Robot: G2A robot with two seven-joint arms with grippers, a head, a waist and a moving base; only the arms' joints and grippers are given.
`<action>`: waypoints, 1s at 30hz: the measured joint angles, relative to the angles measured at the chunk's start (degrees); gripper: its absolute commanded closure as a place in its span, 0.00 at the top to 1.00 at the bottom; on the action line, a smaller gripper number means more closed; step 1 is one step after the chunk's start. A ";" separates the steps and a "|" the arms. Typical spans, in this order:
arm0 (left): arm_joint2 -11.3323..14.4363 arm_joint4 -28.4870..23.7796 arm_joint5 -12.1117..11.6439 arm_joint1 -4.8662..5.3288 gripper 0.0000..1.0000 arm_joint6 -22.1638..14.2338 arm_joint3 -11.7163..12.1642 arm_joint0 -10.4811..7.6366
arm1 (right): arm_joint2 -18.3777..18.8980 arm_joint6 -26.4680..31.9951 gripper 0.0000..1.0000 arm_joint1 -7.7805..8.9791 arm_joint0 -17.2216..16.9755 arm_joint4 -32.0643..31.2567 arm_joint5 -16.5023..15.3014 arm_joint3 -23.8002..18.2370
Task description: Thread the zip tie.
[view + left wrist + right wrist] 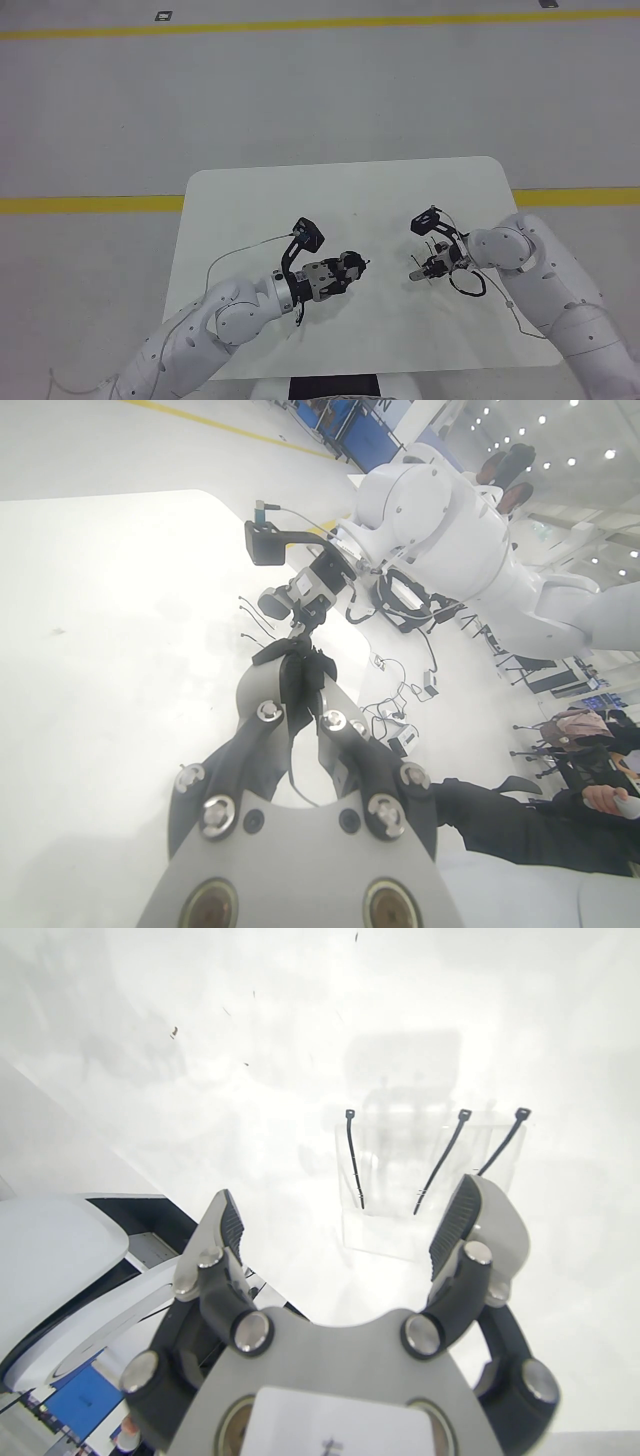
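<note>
Since the left gripper (300,660) is clamped on a black zip tie (291,775), with the strap running back along its fingers toward the palm, I'd say the threading hangs on the right gripper (347,1200). That one's spread wide with nothing in it, facing the left across the white table (300,200), near but apart. Three spare zip ties (440,1164) sit just past its fingertips, heads pointing away.
</note>
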 measured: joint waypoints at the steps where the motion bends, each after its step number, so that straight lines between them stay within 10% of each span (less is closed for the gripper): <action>1: 0.00 0.00 0.00 0.00 0.00 0.00 0.00 0.00 | -0.47 -0.39 1.00 0.00 0.32 -0.04 0.01 0.41; 17: 0.00 0.00 0.00 0.00 0.00 0.00 0.00 0.00 | -2.38 -5.37 1.00 1.68 1.41 -0.74 0.01 1.85; 22: 0.00 0.00 0.00 0.00 0.00 0.00 0.00 0.00 | -2.75 -5.55 0.49 2.29 1.20 -0.54 0.01 0.94; 30: 0.00 0.00 0.00 0.00 0.00 0.00 0.00 0.00 | -3.35 -5.95 0.43 3.00 1.44 -0.65 0.01 0.95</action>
